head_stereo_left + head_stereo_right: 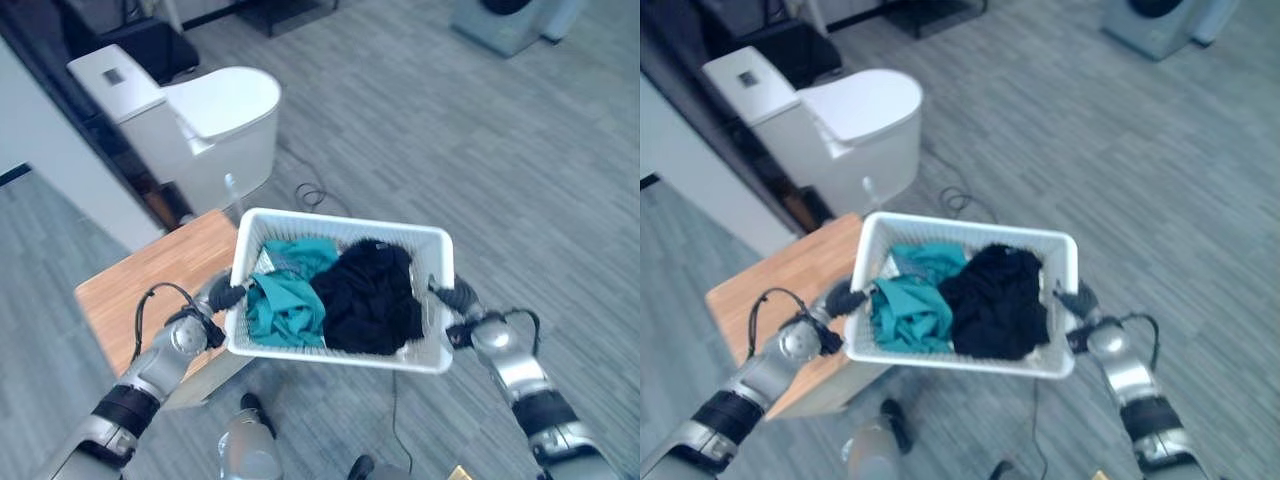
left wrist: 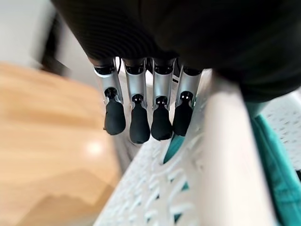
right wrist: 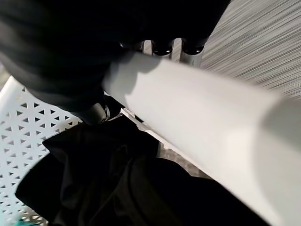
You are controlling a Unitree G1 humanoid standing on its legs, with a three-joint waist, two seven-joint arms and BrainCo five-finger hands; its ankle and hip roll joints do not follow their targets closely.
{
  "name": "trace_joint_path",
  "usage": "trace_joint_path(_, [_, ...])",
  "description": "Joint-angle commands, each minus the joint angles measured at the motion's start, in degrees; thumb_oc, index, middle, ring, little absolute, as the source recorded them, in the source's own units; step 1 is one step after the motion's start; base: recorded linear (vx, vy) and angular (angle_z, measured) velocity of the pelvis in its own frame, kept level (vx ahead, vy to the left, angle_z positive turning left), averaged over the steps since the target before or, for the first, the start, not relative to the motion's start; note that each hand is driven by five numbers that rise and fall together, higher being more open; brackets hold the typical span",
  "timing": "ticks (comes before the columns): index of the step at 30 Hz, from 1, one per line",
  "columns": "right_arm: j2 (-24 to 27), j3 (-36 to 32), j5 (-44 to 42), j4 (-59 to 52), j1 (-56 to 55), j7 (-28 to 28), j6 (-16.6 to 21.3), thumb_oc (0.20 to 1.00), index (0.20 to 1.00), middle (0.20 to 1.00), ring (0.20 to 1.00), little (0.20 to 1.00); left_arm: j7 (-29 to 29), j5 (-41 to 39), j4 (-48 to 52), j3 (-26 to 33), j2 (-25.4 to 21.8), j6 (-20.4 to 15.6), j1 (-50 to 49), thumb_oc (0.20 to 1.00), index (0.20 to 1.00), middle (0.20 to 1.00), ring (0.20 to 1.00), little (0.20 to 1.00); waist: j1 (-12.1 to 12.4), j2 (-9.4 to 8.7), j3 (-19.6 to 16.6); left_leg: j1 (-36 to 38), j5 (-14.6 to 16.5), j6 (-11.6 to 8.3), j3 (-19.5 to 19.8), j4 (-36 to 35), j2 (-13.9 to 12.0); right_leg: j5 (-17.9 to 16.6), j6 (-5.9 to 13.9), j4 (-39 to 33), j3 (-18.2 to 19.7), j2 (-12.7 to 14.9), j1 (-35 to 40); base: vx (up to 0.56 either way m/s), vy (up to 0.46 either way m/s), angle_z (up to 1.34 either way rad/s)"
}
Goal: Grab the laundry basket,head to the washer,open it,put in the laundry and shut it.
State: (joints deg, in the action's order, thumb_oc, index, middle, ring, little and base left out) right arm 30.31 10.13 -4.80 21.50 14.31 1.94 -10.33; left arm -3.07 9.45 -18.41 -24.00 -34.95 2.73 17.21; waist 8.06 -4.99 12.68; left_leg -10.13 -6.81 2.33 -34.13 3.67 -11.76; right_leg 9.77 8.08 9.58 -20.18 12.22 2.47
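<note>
Left eye view: a white perforated plastic laundry basket (image 1: pixel 420 240) is held up in the air in the middle of the scene, between two silver-grey arms. Inside it, a crumpled teal garment (image 1: pixel 288 298) lies on the 9 o'clock side, touching a bundled black garment (image 1: pixel 372 296) on the 3 o'clock side. The left robot hand (image 1: pixel 226 295) sits at the basket's 9 o'clock end and the right robot hand (image 1: pixel 453 295) at its 3 o'clock end. Below the basket, toward 8 o'clock, is a light wooden worktop (image 1: pixel 150 275). At 11 o'clock stands a white ceramic toilet (image 1: pixel 215 120) on a grey wood-grain floor (image 1: pixel 470 140). At 1 o'clock, well apart from the basket, is the base of a pale grey washer (image 1: pixel 505 22).

Right eye view: the same layout, with the basket's rim (image 1: pixel 970 224) level between the two hands.

Left wrist view: the left robot hand's fingers (image 2: pixel 139 123) reach straight down the basket's outer wall, dark tips against the lattice, with the rim beside them. This hand clasps the rim.

Right wrist view: the right robot hand (image 3: pixel 96 110) closes on the thick white rim, thumb inside, fingers over the outside.
</note>
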Motion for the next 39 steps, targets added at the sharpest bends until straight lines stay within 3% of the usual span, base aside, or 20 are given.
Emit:
trace_joint_path(1, [7.8, -5.8, -1.0, -0.2, 1.4, 0.2, 2.3, 0.2, 0.2, 0.2, 0.2, 0.2, -3.4, -3.3, -7.9, 11.5, -6.5, 0.7, 5.1, 0.2, 0.2, 0.2, 0.2, 0.2, -0.2, 2.81, -3.4, -3.1, -2.3, -9.46, -0.6, 2.7, -8.0, 1.7, 0.74, -2.5, 1.2, -1.5, 4.9, -0.15, -0.242, -1.02])
trace_joint_path(2, [7.9, -5.7, -1.1, -0.2, 1.4, 0.2, 2.3, 0.2, 0.2, 0.2, 0.2, 0.2, -3.3, -3.3, -7.9, 11.6, -6.4, 0.7, 5.2, 0.2, 0.2, 0.2, 0.2, 0.2, -0.1, 3.03, -3.4, -2.9, -2.9, -9.74, -0.7, 2.3, -8.2, 1.8, 0.46, -2.6, 1.3, -1.9, 4.9, -0.3, -0.394, -1.18])
trace_joint_path(3, [9.2, -4.6, -1.4, 0.1, 2.5, -0.2, 2.5, 0.2, 0.2, 0.2, 0.2, 0.2, -2.9, -4.7, -8.9, 11.0, -6.0, 0.4, 6.3, 0.2, 0.2, 0.2, 0.2, 0.2, -0.4, 3.64, -2.8, -2.9, -5.8, -11.6, 2.4, -0.8, -9.2, 2.2, -0.08, -4.1, 2.9, -3.8, 4.2, -0.17, -0.208, -0.79])
trace_joint_path(4, [9.3, -4.5, -1.5, 0.3, 2.8, -0.2, 2.5, 0.2, 0.2, 0.2, 0.2, 0.2, -2.9, -4.9, -9.2, 10.9, -5.9, 0.3, 6.7, 0.2, 0.2, 0.2, 0.2, 0.2, -0.4, 3.95, -2.7, -2.8, -6.3, -11.76, 2.6, -1.4, -9.3, 2.0, -0.28, -4.3, 2.9, -4.2, 4.3, -0.32, -0.333, -1.03])
trace_joint_path(5, [10.6, -2.8, -2.2, 1.5, 4.9, -0.2, 2.9, 0.2, 0.2, 0.2, 0.2, 0.2, -2.8, -6.6, -11.3, 9.0, -4.8, 0.0, 9.0, 0.2, 0.2, 0.2, 0.2, 0.2, -0.1, 4.56, -1.5, -3.4, -7.2, -12.47, 10.3, -4.0, -8.3, 2.3, -1.11, -5.0, 4.7, -5.6, 3.7, -0.27, -0.211, -0.52])
trace_joint_path(6, [11.0, -2.0, -2.7, 1.7, 5.8, -0.2, 3.1, 0.2, 0.2, 0.2, 0.2, 0.2, -3.1, -7.4, -12.7, 8.1, -4.5, -0.4, 10.5, 0.2, 0.2, 0.2, 0.2, 0.2, 0.5, 5.15, -0.4, -4.2, -7.8, -11.61, 15.1, -3.6, -7.3, 1.3, -1.72, -5.3, 5.5, -6.5, 3.1, -0.33, -0.268, -0.67])
trace_joint_path(8, [11.1, -0.7, -4.5, 2.0, 7.0, -0.5, 3.7, 0.2, 0.2, 0.2, 0.2, 0.2, -3.8, -8.1, -15.1, 6.5, -3.8, -0.9, 12.4, 0.2, 0.2, 0.2, 0.2, 0.2, 1.0, 5.13, 1.5, -5.1, -4.2, -10.91, 26.8, 0.3, -2.6, 0.0, -2.66, -4.9, 7.1, -6.8, 2.6, -0.21, -0.177, -0.74])
trace_joint_path(9, [10.8, -0.4, -4.9, 1.9, 6.9, -0.7, 3.7, 0.2, 0.2, 0.2, 0.2, 0.2, -3.9, -8.1, -15.1, 6.0, -3.6, -1.0, 12.5, 0.2, 0.2, 0.2, 0.2, 0.2, 1.1, 4.75, 1.7, -4.4, -1.7, -10.31, 30.0, 1.7, 0.4, -0.5, -2.91, -4.8, 7.8, -6.6, 2.5, -0.15, -0.128, -0.57])
trace_joint_path(11, [10.5, -0.2, -5.7, 2.9, 7.5, -0.8, 3.9, 0.2, 0.2, 0.2, 0.2, 0.2, -4.0, -7.6, -16.3, 3.9, -2.2, -0.9, 13.6, 0.2, 0.2, 0.2, 0.2, 0.2, 1.0, 5.09, 0.7, -2.9, 2.0, -8.56, 33.4, 3.1, 6.0, -0.9, -3.19, -5.0, 9.0, -7.3, 2.4, -0.08, -0.065, -0.57])
trace_joint_path(13, [10.4, -0.3, -5.8, 2.9, 7.4, -0.8, 3.8, 0.2, 0.2, 0.2, 0.2, 0.2, -4.1, -7.9, -16.3, 3.9, -1.8, -0.8, 13.6, 0.2, 0.2, 0.2, 0.2, 0.2, 0.7, 5.22, 0.4, -2.9, 2.1, -8.28, 33.9, 3.1, 6.3, -1.0, -3.27, -4.9, 9.5, -7.5, 2.3, 0.01, 0.001, -0.59])
trace_joint_path(14, [9.6, -0.8, -6.8, 3.1, 7.2, -0.5, 4.1, 0.2, 0.2, 0.2, 0.2, 0.2, -4.2, -7.7, -16.5, 3.4, -1.2, -0.9, 13.5, 0.2, 0.2, 0.2, 0.2, 0.2, 0.6, 5.51, 0.0, -2.3, 2.9, -7.75, 36.5, 2.8, 8.6, -0.8, -3.42, -4.2, 10.7, -7.8, 1.8, 0.04, 0.022, -0.17])
trace_joint_path(17, [8.5, -2.6, -7.8, 1.4, 4.2, -0.2, 4.1, 0.2, 0.2, 0.2, 0.2, 0.2, -4.3, -7.3, -16.8, 2.9, -0.1, -0.5, 14.6, 0.2, 0.2, 0.2, 0.2, 0.2, -0.5, 5.85, 0.1, -2.8, 1.0, -8.4, 34.7, 2.7, 7.5, -0.5, -3.63, -4.8, 10.1, -7.4, 2.6, 0.01, 0.02, -0.07])
trace_joint_path(23, [6.9, -2.6, -8.9, 2.0, 3.0, -0.1, 4.5, 0.2, 0.2, 0.2, 0.2, 0.2, -4.2, -6.6, -18.1, 0.8, 0.3, -0.3, 16.8, 0.2, 0.2, 0.2, 0.2, 0.2, -0.1, 6.22, -0.4, -1.2, -0.8, -8.72, 35.2, -1.0, 7.5, -0.7, -3.46, -6.3, 9.6, -7.5, 3.5, 0.0, -0.009, 0.02])
trace_joint_path(32, [8.3, -3.6, -9.3, 2.7, 2.5, 0.6, 5.2, 0.2, 0.2, 0.2, 0.2, 0.2, -4.0, -6.8, -21.5, -2.1, 1.0, 0.0, 22.0, 0.2, 0.2, 0.2, 0.2, 0.2, -1.3, 5.64, 0.4, -2.0, -3.5, -10.43, 35.9, -1.4, 5.0, -0.3, -4.74, -7.3, 8.7, -10.6, 4.6, 0.0, -0.095, 0.15])
trace_joint_path(35, [10.1, -5.2, -8.8, 1.7, 0.7, 1.1, 5.2, 0.2, 0.2, 0.2, 0.2, 0.2, -3.8, -6.8, -21.7, -2.3, 1.9, 0.2, 23.8, 0.2, 0.2, 0.2, 0.2, 0.2, -2.6, 4.98, 1.7, -3.7, -3.5, -10.94, 34.8, 3.7, 2.2, -0.4, -5.8, -8.1, 8.5, -12.1, 5.9, 0.02, -0.181, 0.25])
trace_joint_path(38, [10.7, -5.8, -9.0, 0.6, -0.2, 0.7, 5.3, 0.2, 0.2, 0.2, 0.2, 0.2, -3.7, -7.0, -21.4, -2.0, 2.0, 0.3, 23.6, 0.2, 0.2, 0.2, 0.2, 0.2, -2.6, 5.01, 2.9, -5.8, -4.0, -10.6, 35.3, 10.7, 3.0, -0.6, -6.32, -7.8, 8.6, -12.6, 6.4, 0.03, -0.156, 0.11])
trace_joint_path(39, [11.1, -5.9, -9.2, 0.0, -0.6, 0.5, 5.0, 0.2, 0.2, 0.2, 0.2, 0.2, -3.5, -7.3, -21.3, -1.4, 1.8, 0.3, 22.8, 0.2, 0.2, 0.2, 0.2, 0.2, -3.0, 4.68, 3.4, -7.7, -2.3, -9.24, 32.4, 14.7, 3.7, -0.1, -6.82, -7.6, 8.0, -12.5, 6.9, 0.11, -0.151, 0.03])
